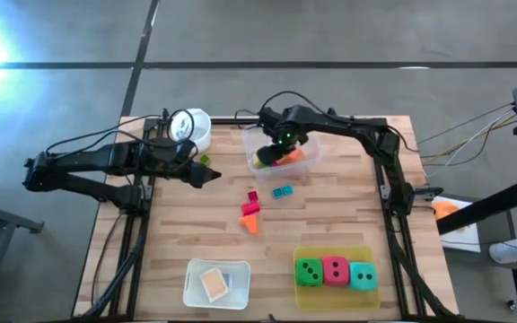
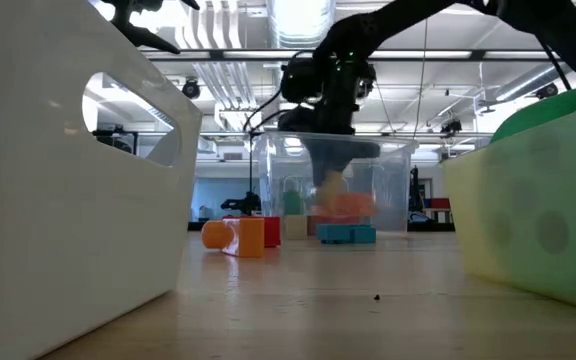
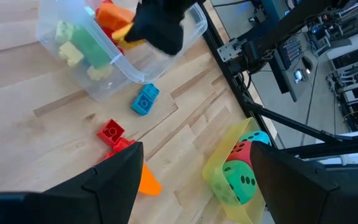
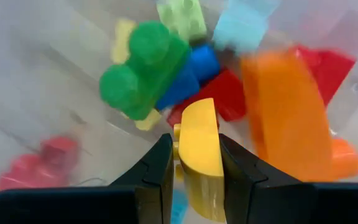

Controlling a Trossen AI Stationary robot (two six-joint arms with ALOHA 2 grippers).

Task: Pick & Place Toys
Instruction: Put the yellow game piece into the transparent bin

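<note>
While the left gripper (image 1: 212, 176) hangs with its jaws apart and nothing between them, above the wooden surface (image 1: 330, 224) just beside a white cup (image 1: 189, 128) at the far left corner, the remaining items run rightward as follows. Near edge, left: a white tray (image 1: 192, 285) holding flat square tiles (image 1: 215, 283). Middle of the surface: a red block (image 1: 252, 196) and an orange block (image 1: 250, 221) lying close together, with a small teal block (image 1: 283, 192) just beside them on the side of the clear tub (image 1: 308, 163). Far side, centre: the clear tub, holding green, blue, red, orange and pale yellow blocks in a loose heap. Right gripper (image 4: 196, 163): lowered into the tub from above, fingers clamped on a yellow block (image 4: 200, 149) with a rounded top, held above the heap. Near edge, right: a yellow-green tray (image 1: 305, 298) carrying three dotted dice in a row, green die (image 1: 309, 272), red die (image 1: 336, 270), teal die (image 1: 363, 276), each touching its neighbour.
</note>
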